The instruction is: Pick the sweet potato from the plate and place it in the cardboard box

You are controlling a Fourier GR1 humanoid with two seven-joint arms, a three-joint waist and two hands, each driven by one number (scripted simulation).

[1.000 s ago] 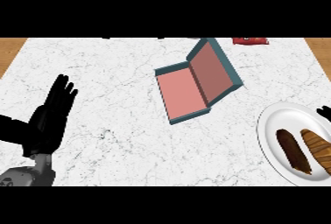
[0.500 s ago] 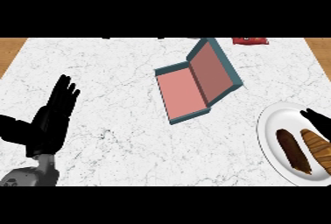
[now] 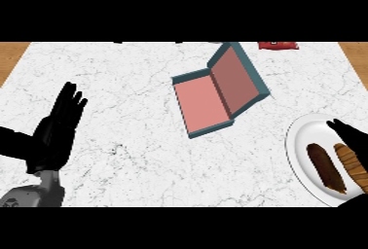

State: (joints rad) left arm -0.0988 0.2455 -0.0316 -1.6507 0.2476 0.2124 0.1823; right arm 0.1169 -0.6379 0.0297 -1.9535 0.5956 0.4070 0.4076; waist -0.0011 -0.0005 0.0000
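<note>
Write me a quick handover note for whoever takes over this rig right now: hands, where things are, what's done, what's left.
Left hand: open, resting at the view's left, holding nothing.
Right hand: fingers over the plate at the right edge, near the sweet potato; grasp not visible.
A lighter piece lies beside it on the plate.
Cardboard box: open at mid-counter, nothing inside.
Done: nothing placed. Left: pick up the sweet potato, put it in the box.
</note>
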